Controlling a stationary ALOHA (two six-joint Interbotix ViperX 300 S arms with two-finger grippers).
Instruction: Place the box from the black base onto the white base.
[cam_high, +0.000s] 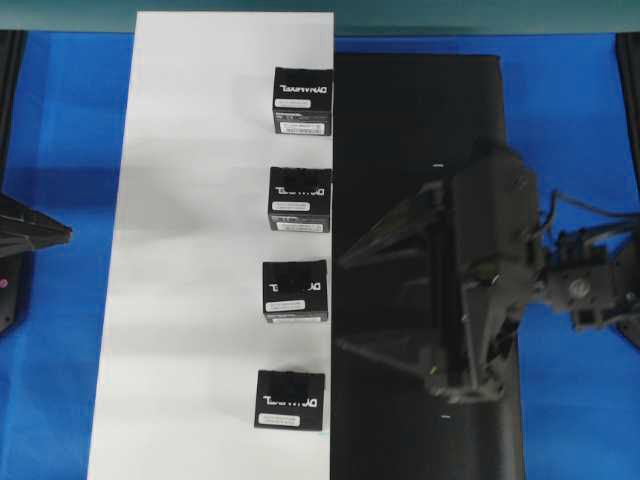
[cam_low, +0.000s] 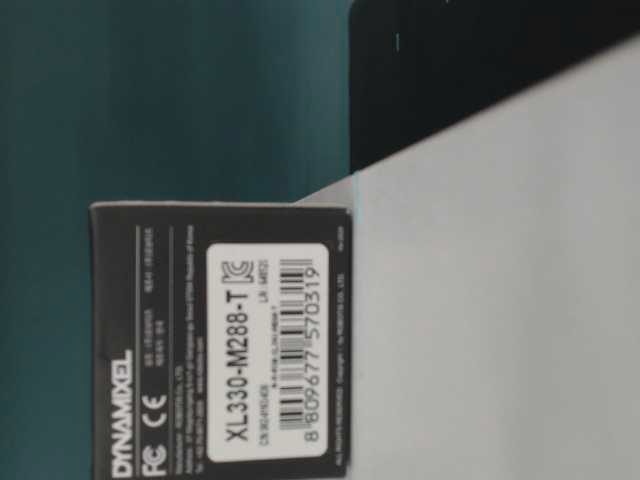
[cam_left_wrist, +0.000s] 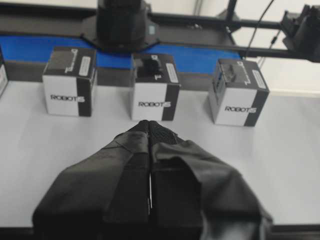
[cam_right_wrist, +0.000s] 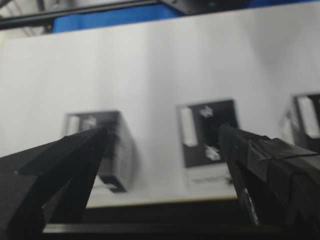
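All 4 boxes sit in a column on the white base (cam_high: 200, 250), along its edge next to the black base (cam_high: 400, 130); nearest the right gripper (cam_high: 345, 300) is a box (cam_high: 295, 290), w/ nothing left on black. Right jaws spread wide, empty, above black base; left gripper (cam_left_wrist: 150, 125) clenched, empty. Risk: fingers facing the row could nudge a box off white if the arm swings that way.

Four look-alike black boxes with white upside-down lettering and small label strips stand upright in a column along the right edge of the white base (cam_high: 200, 250), none on the black base (cam_high: 400, 130). The box (cam_high: 290, 399) nearest the bottom sits just inside that edge. The two sheets lie side by side, edges meeting.
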